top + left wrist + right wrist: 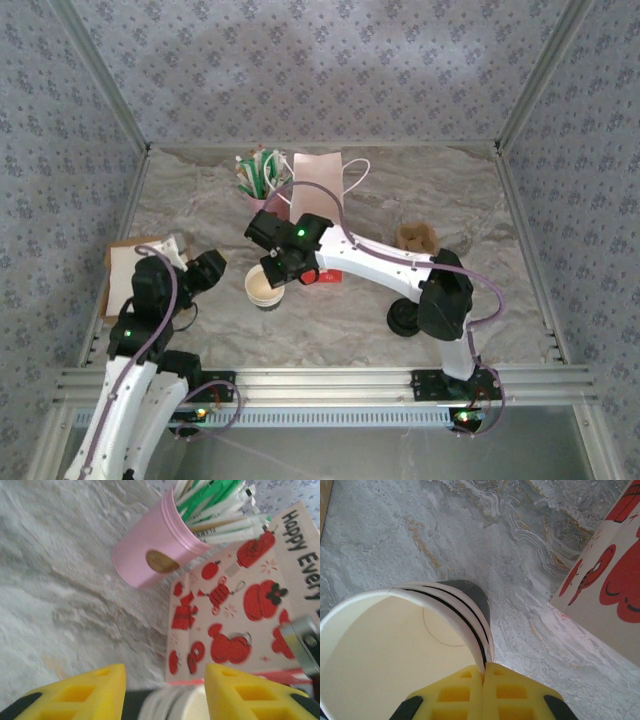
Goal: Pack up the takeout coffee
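- The right gripper (484,669) was found closed, its two yellow fingers (450,695) pinched together on the rim of the takeout coffee cup (395,650), with the cup wall caught in the seam between them.
- The cup was seen to be empty, with a cream-white inside, a dark outer wall and thin dark bands under the rim.
- Whether the cup's base rested on the marble-patterned table (420,530) could not be determined.
- In the overhead view, the cup was located near the middle of the table, directly under the right gripper and just in front of the red-and-white bag (318,178).
- In the right wrist view, a printed face of the bag was seen close beside the cup, with a strip of bare table between them.
- The left gripper (164,674) was found with its yellow fingers (85,692) spread apart and nothing clamped between them.
- A blurred part of the cup's rim was seen in the gap between those fingers at the lower edge of the left wrist view; contact could not be determined.
- In the overhead view, the left gripper was positioned just left of the cup.
- Beyond the left gripper, the bag's red prints and the pink cup of sticks (145,555) were seen, the pink cup just beside the bag.
- A black round lid (403,318) was located on the table near the right arm's elbow, well apart from the cup.
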Tool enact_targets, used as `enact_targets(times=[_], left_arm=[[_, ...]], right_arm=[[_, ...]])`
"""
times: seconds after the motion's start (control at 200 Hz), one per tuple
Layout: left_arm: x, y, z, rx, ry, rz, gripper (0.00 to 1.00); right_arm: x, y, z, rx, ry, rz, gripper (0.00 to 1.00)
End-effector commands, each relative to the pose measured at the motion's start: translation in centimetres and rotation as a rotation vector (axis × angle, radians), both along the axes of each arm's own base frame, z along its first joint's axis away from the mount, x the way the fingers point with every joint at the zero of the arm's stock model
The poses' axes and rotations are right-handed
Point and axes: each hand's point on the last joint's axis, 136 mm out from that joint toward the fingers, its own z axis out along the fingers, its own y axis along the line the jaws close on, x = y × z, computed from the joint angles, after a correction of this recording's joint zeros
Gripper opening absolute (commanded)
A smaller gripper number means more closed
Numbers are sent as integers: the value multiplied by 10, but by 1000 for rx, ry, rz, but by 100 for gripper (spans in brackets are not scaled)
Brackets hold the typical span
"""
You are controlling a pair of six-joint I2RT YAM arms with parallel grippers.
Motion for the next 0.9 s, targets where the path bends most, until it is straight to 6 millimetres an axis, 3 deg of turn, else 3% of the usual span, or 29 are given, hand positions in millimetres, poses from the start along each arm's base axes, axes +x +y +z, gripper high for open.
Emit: enact_targets(times=[0.0, 0.32, 0.565, 0.894], left_arm=[[-26, -19, -11, -105, 120, -94, 42], [-41, -47, -32, -253, 215, -224, 29], [-47, -43, -40, -253, 247, -210, 20], [-53, -43, -54, -306, 282, -208, 16]], right_arm=[[1, -1, 14, 40, -8, 13, 0], [0, 0, 21, 95, 11, 9, 0], [-1, -4, 25, 115, 23, 4, 0], [-3, 0, 24, 138, 43, 6, 0]])
